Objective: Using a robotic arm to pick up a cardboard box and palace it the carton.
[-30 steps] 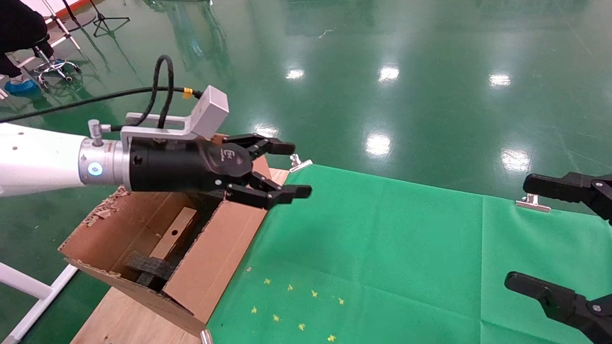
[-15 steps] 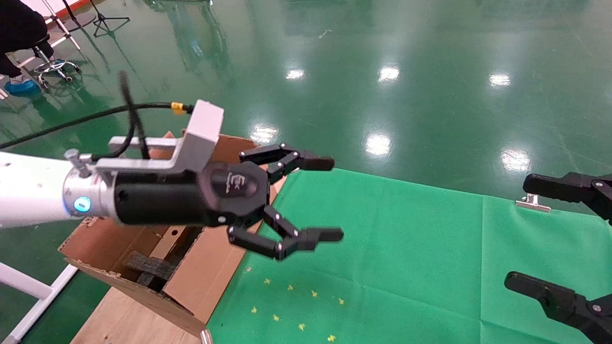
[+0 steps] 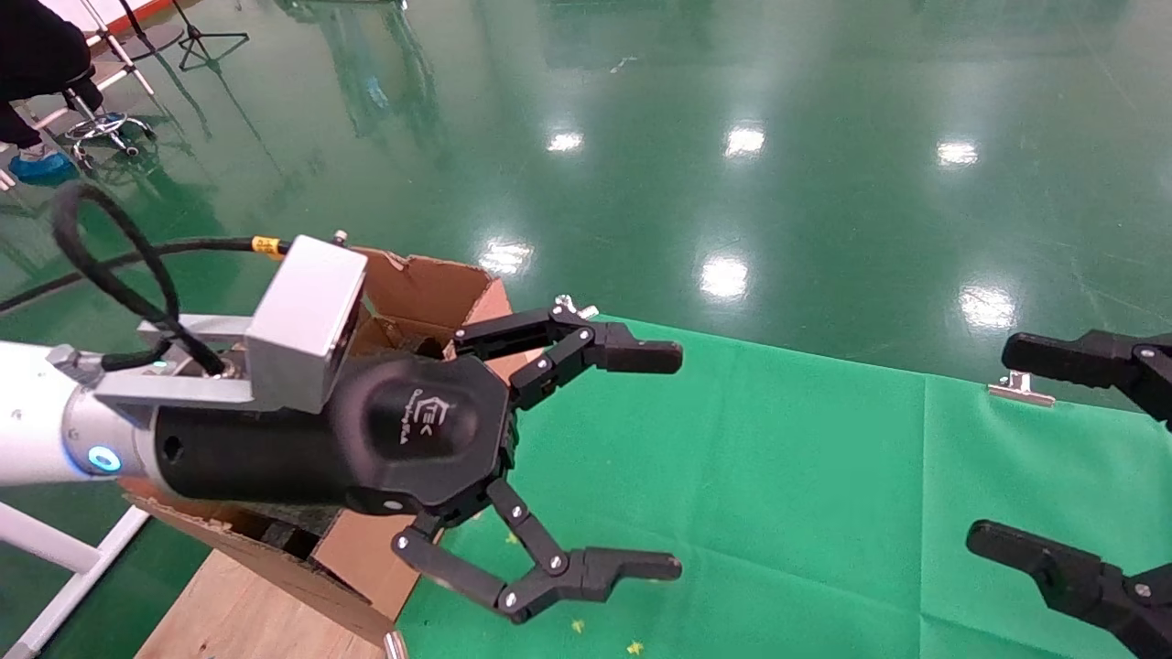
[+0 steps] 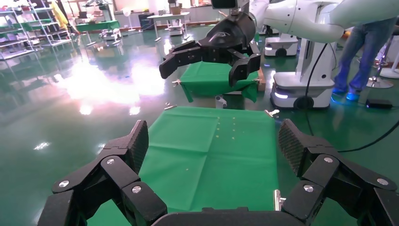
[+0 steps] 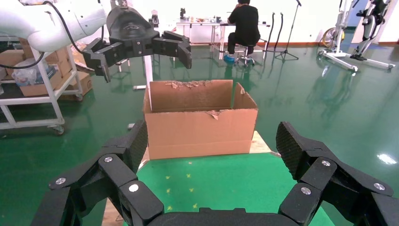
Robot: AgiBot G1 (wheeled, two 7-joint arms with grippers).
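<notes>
Left gripper (image 3: 673, 462) spread wide, empty, beside carton (image 3: 417, 288).
Risk: a swing back could snag its ragged flap.

1. Arm (image 3: 37, 439): I see a white jointed left arm with a silver wrist bracket and a looping black cable. It reaches in from my left, above the carton. Its gripper (image 3: 676, 462) is black with linkage fingers, spread wide with nothing between them, and hangs over the green cloth just beside the carton's near wall.

2. Carton (image 5: 200, 125): I see a large brown corrugated carton, upright with its top open. Its tall flaps stand up with ragged, torn edges. It stands on a wooden board at the cloth's left edge. The arm hides most of its inside from me.
</notes>
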